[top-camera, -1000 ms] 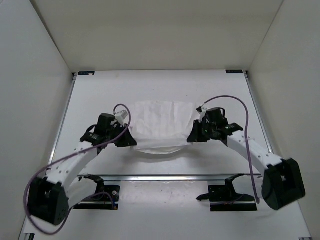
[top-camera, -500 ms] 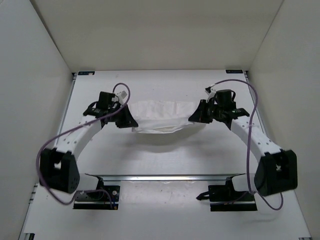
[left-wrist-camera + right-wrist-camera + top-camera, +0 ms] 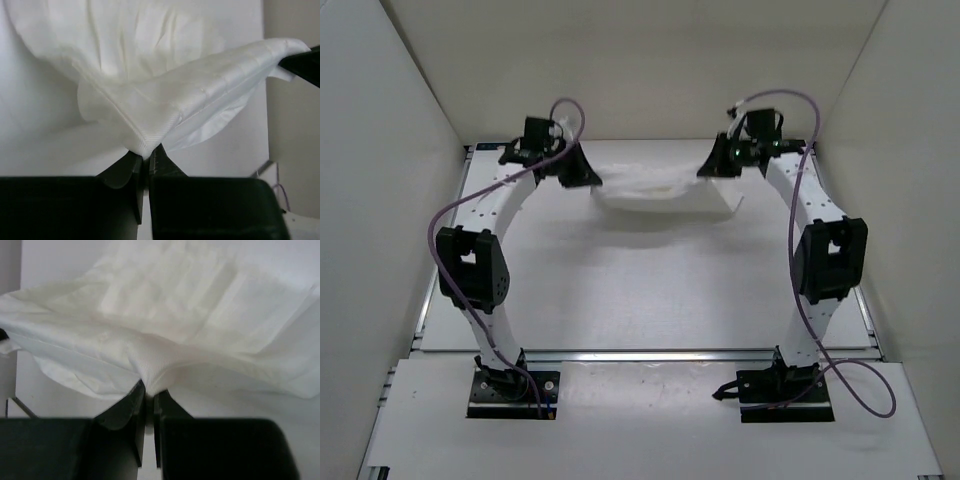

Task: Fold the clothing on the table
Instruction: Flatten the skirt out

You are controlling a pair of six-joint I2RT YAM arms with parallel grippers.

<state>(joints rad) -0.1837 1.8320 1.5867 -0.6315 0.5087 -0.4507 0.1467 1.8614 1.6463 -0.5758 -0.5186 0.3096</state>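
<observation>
At the far edge of the table [image 3: 620,290], we pinch the clothing [image 3: 665,192] in the left gripper [image 3: 146,159] and right gripper [image 3: 149,392]; folding looks begun, unfinished.

Thin white cloth: the clothing [image 3: 165,95] shows a fine woven texture along its hem and soft pleat-like ridges. It looks matt and turns faintly translucent where a single layer hangs. The left end effector [image 3: 146,159] and right end effector [image 3: 149,395] have dark, plastic-looking fingers [image 3: 122,172] with a dull sheen. The tabletop [image 3: 640,290] is smooth, matt white, and the rail [image 3: 650,353] along its near edge is bright silver metal. The arm casings [image 3: 505,200] are smooth white, with black joint housings [image 3: 470,268] and cables [image 3: 780,93] in a smooth purple sheath. The walls [image 3: 380,150] are plain matt white.
</observation>
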